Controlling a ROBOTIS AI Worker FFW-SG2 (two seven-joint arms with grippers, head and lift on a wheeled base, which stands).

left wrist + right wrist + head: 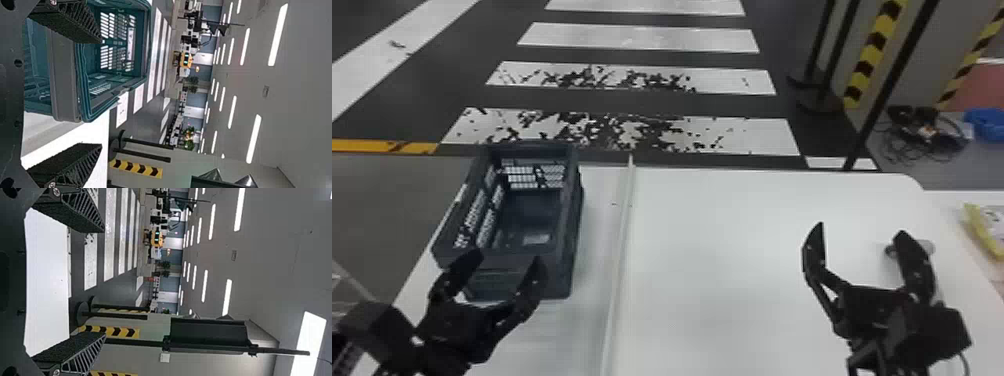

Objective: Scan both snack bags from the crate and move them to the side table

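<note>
1 crate (504,286) | 1 left gripper (505,258) | 1 right gripper (861,229) | 1 snack bag (982,232)

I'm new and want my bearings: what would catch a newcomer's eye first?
Probably the dark crate on the white table's left. Next, the open left gripper near the crate and open right gripper over the table's right side. A yellow-edged packet lies far right.
</note>
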